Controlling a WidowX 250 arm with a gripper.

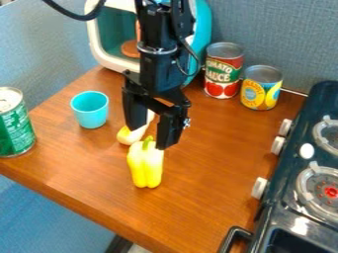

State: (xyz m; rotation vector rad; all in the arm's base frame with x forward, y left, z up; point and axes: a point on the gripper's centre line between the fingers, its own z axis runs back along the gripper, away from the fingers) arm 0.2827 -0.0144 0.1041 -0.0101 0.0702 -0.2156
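One green metal can (17, 132) stands well left of the shiny yellow bell pepper (145, 170). Nearer is one turquoise round cup (90, 113); behind the pepper, one pale yellow rounded thing (129, 135). Black two-finger gripper (150, 139) is above the pepper, its jaws open. Right-behind it stand one red-green can (223, 74) and one yellow-blue can (261, 90), both metal.

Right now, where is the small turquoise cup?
In the camera view, the turquoise cup stands left of centre on the wooden counter, between the green can at the left edge and the black tool.
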